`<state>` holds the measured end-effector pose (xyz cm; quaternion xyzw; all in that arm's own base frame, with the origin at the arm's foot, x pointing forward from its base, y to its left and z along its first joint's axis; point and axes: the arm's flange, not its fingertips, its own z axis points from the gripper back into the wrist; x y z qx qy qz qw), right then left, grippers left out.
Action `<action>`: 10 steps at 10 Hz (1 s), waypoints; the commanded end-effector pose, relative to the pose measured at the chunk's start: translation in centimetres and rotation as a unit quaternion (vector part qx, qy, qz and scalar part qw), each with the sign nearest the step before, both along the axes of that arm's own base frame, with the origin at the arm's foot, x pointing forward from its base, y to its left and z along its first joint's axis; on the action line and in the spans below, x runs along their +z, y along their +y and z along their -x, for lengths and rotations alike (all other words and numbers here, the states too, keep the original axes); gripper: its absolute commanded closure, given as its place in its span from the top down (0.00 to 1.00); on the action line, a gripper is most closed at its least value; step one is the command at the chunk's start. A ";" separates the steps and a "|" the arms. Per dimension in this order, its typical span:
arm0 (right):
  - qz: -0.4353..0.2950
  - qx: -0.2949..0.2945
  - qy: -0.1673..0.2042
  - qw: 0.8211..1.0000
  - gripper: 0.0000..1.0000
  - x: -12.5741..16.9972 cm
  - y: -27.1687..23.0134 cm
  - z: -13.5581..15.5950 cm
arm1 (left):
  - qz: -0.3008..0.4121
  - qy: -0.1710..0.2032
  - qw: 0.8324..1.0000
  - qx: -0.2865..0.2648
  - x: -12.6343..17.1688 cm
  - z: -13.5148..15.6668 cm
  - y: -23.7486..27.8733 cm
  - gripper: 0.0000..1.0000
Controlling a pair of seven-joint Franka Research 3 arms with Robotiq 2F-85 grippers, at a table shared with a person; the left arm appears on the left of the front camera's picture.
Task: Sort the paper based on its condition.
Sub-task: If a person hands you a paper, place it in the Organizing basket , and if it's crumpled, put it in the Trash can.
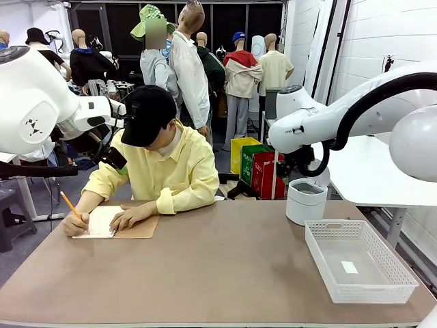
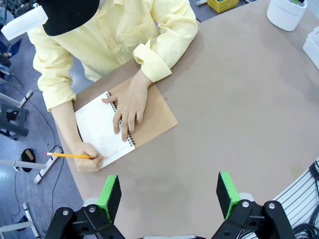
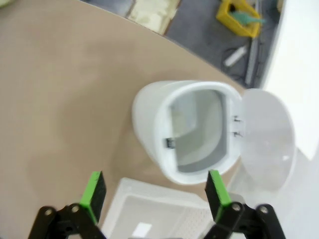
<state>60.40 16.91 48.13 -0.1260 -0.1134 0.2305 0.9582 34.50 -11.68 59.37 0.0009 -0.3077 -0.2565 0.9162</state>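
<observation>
- Paper page [image 1: 101, 220], white, lies open in the spiral notebook [image 1: 140, 229], which has a tan cover. A person's hand [image 1: 75, 224] holds an orange pencil [image 1: 70, 205] to the page. The other hand [image 1: 133, 217] rests flat across the spiral. A faint pencilled line is too small to read.
- Left gripper [image 2: 168, 179] hovers over the table [image 1: 205, 273] on the robot's side of the notebook, green-padded fingers spread wide, holding nothing.
- White bin [image 1: 305, 201] stands well right of the notebook, lid flipped open.
- Right gripper [image 3: 154, 174] hangs above that bin, fingers spread, holding nothing.
- White mesh basket [image 1: 319, 263] sits right of the notebook, nearer the robot, with a small white label [image 1: 349, 267] inside that is too small to read.
</observation>
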 end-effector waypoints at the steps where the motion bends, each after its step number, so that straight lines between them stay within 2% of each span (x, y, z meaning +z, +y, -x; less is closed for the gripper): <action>1: -0.038 0.068 0.015 0.997 1.00 -0.1 1.2 3.6 | 0.000 0.003 1.000 0.000 0.1 0.0 0.1 1.00; 5: -0.072 0.176 0.014 0.982 1.00 0.9 3.4 10.5 | 0.000 0.003 1.000 0.000 0.1 0.0 0.1 1.00; 6: -0.083 0.201 0.019 0.976 1.00 1.1 3.3 11.4 | 0.000 0.003 1.000 0.000 0.1 0.0 0.1 1.00; 7: -0.058 0.223 0.018 0.973 1.00 1.5 2.3 10.6 | 0.000 0.003 1.000 0.000 0.1 0.0 0.1 1.00; 8: -0.061 0.168 0.015 0.984 1.00 1.4 4.8 10.0 | 0.000 0.003 1.000 0.000 0.1 0.0 0.1 1.00; 10: -0.061 0.168 0.015 0.984 1.00 1.4 4.8 10.0 | 0.000 0.003 1.000 0.000 0.1 0.0 0.1 1.00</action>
